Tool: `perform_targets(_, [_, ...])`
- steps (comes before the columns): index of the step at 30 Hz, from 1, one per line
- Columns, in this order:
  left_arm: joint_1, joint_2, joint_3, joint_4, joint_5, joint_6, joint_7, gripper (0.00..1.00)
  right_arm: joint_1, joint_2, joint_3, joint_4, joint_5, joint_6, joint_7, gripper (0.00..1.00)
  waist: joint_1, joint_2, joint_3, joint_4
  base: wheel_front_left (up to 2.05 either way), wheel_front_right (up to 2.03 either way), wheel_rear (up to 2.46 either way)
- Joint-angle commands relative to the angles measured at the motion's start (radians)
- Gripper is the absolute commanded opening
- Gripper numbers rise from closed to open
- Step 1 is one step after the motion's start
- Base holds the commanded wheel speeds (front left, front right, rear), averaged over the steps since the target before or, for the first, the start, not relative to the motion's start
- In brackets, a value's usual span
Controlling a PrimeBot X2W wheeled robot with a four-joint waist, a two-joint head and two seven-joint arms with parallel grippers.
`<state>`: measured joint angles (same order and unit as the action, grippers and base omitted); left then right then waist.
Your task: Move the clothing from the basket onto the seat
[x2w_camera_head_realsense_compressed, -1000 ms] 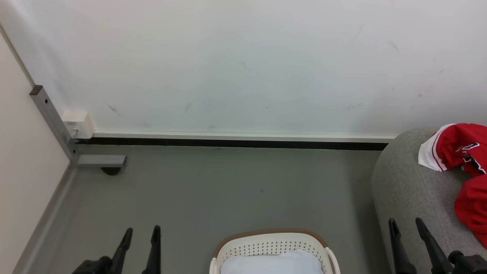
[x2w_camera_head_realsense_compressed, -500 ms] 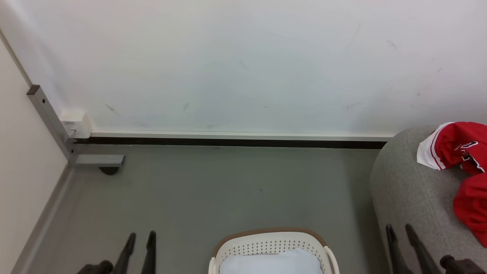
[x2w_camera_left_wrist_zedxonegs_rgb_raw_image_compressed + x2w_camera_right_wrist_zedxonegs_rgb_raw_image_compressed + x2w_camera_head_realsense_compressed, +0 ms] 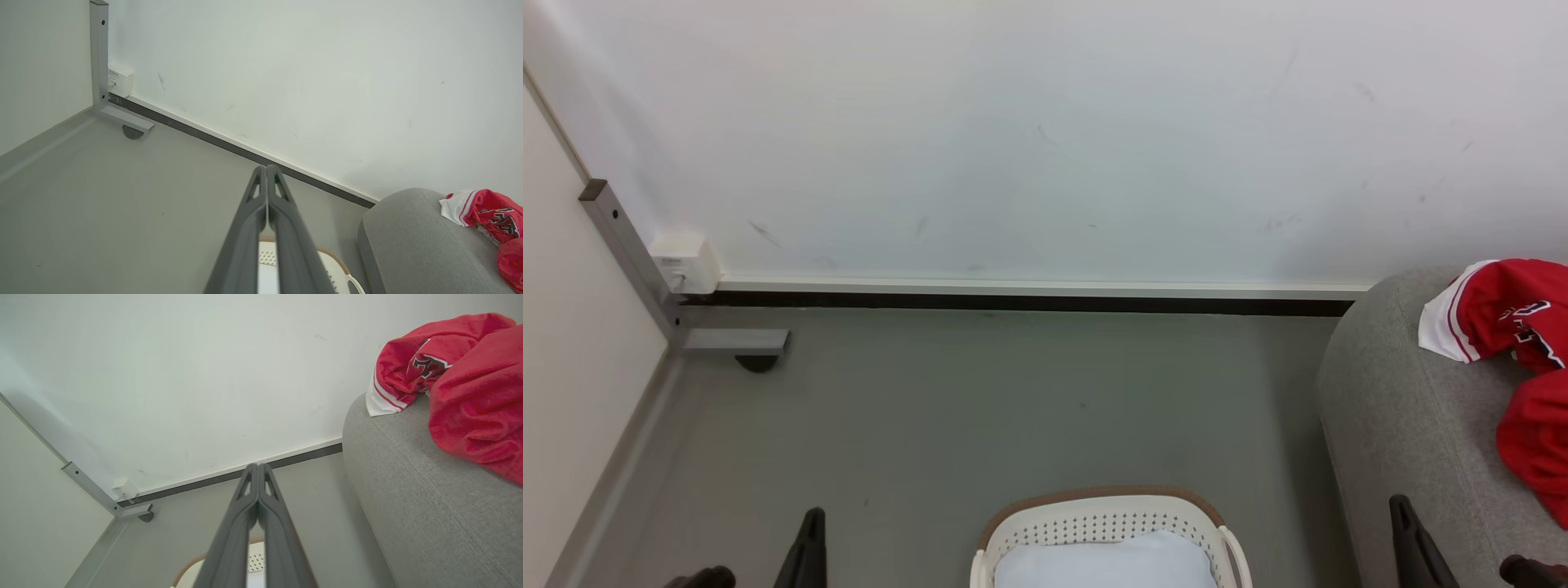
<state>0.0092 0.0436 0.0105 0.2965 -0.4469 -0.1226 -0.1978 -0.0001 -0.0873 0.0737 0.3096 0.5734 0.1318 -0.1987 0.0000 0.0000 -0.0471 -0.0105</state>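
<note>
Closest in, from the head view: the left gripper [image 3: 814, 519] pokes up at about 7 o'clock and the right gripper [image 3: 1401, 505] at about 5 o'clock, both right at the bottom edge. Both are clenched. The wrist views make it obvious, with each pair of dark fingers pressed flat against each other all the way to the tips and holding nothing.

Between them at 6 o'clock is the basket [image 3: 1094, 496]. It's cream plastic with little holes and a brown rim, and only its far end is in frame. The part you can see holds a white pad [image 3: 1103, 562] lying on the bottom.

Past that is plain grey floor [image 3: 1013, 400].

Over at 4 o'clock is the seat [image 3: 1405, 392], big, rounded and covered in light grey woven fabric. The right gripper is just beside its near flank, though I can't tell if it's touching.

The clothing [image 3: 1515, 314] is up on the seat at 3 o'clock, well apart from the basket. It's a bunched red heap cut off by the frame edge. A white flap with a red stripe sticks out at about 9 o'clock from the heap, and there's a bit of black-and-white lettering on the red.

Farthest back, a dark strip [image 3: 1013, 304] runs along the foot of a scuffed white wall [image 3: 1045, 122]. Over in the corner at 9 o'clock there's a grey metal post [image 3: 621, 237] with a small white box [image 3: 686, 263] next to it.
</note>
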Motion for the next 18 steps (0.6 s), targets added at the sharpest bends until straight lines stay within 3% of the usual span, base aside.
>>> perform_targets(1, [-0.026,0.004,0.007,-0.019,-0.045,-0.002,0.009,0.00,-0.032,0.000,-0.012,-0.021,0.041,0.000,0.010,0.00,0.0000,0.0000,0.001,0.000,0.00,0.00,0.00])
perform_targets(18, [-0.047,0.005,0.027,-0.029,-0.292,-0.003,0.074,0.00,-0.052,0.008,-0.051,-0.032,0.260,0.000,0.076,0.00,0.0000,0.0000,0.008,0.002,0.00,0.00,0.00])
